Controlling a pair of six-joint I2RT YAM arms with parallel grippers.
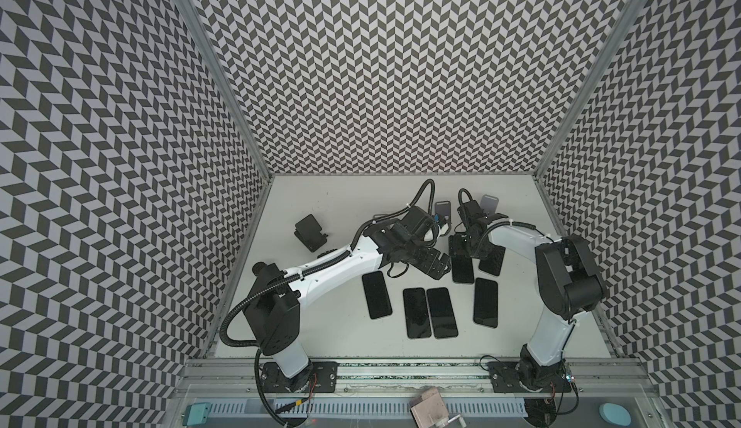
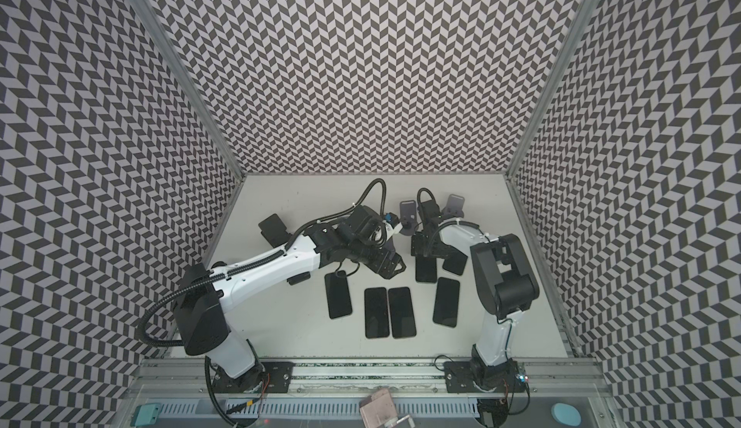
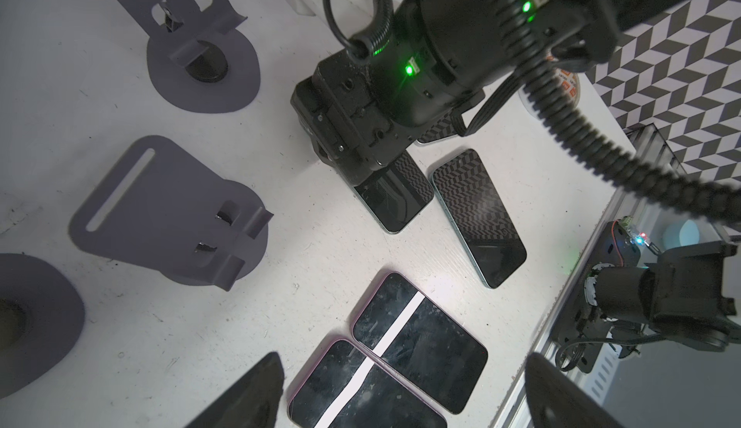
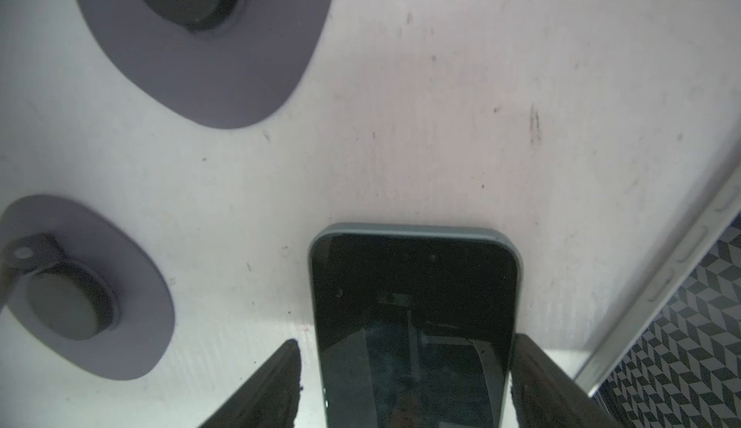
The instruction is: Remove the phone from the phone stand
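Observation:
A dark phone [image 4: 413, 325] with a green rim lies flat on the white table, screen up. My right gripper [image 4: 407, 339] straddles its lower part, open, with a gap showing between one finger [image 4: 272, 386] and the phone's edge. In both top views this phone [image 1: 462, 271] lies just in front of the right gripper [image 1: 461, 250]. Two grey phone stands [image 1: 443, 208] [image 1: 490, 202] stand empty behind it. My left gripper [image 3: 405, 366] hangs open over two phones [image 3: 421, 346] lying side by side, holding nothing.
Several more phones [image 1: 377, 294] [image 1: 485, 301] lie flat across the middle of the table. A black stand [image 1: 309, 231] sits at the back left. Another grey stand base [image 3: 24, 317] shows in the left wrist view. The two grippers [image 2: 391, 269] [image 2: 425, 251] are close together.

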